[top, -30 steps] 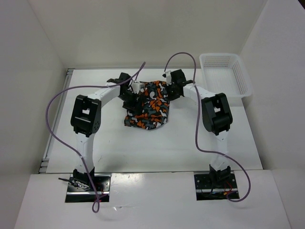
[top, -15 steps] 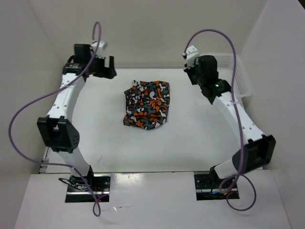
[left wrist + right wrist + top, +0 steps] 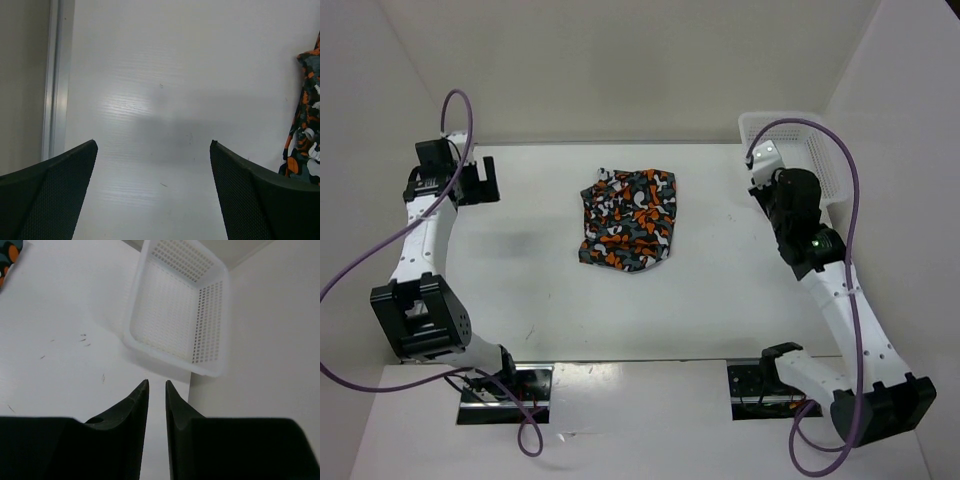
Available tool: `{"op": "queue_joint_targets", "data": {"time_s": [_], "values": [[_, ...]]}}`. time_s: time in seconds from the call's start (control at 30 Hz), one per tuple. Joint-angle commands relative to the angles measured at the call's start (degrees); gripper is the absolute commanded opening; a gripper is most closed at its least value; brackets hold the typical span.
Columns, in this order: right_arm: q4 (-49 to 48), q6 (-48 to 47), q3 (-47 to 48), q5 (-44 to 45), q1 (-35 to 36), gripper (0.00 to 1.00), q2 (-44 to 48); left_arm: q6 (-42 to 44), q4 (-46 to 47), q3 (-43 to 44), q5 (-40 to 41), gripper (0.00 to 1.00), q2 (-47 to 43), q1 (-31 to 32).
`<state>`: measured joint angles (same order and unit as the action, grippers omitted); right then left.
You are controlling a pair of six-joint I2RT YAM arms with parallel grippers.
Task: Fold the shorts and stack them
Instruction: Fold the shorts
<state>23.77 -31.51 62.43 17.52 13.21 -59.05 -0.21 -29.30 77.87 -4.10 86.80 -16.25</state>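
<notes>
Lying in a compact bundle on the surface [image 3: 540, 270], the shorts [image 3: 628, 222] sit between both arms, well apart from each. Left pincer [image 3: 154, 190]: spread wide, empty. Right pincer [image 3: 157, 405]: nearly pressed together, empty, near the white basket [image 3: 165, 356].

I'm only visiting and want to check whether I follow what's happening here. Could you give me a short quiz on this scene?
1. True or false: the left gripper is holding the shorts.
2. What lies inside the white basket? A) folded shorts B) nothing C) a cable
3. Which stands wider open, the left gripper or the right gripper?

Key: 1 false, the shorts lie untouched, away from both arms; 2 B; 3 the left gripper, since the right is almost shut.
</notes>
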Motion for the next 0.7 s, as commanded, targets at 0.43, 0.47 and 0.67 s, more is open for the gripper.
{"op": "queue_joint_targets", "data": {"time_s": [0.43, 0.47, 0.67], "values": [[3.3, -0.49, -6.18, 3.75, -1.35, 0.27, 11.93, 0.21, 4.95, -2.98, -1.26, 1.0, -6.21, -0.01], [3.3, -0.49, -6.18, 3.75, -1.35, 0.27, 11.94, 0.21, 4.95, -2.98, -1.26, 1.0, -6.73, -0.01], [3.83, -0.49, -7.24, 3.75, -1.35, 0.3, 13.86, 0.21, 4.95, -3.51, -1.97, 1.0, -7.26, -0.01]]}}
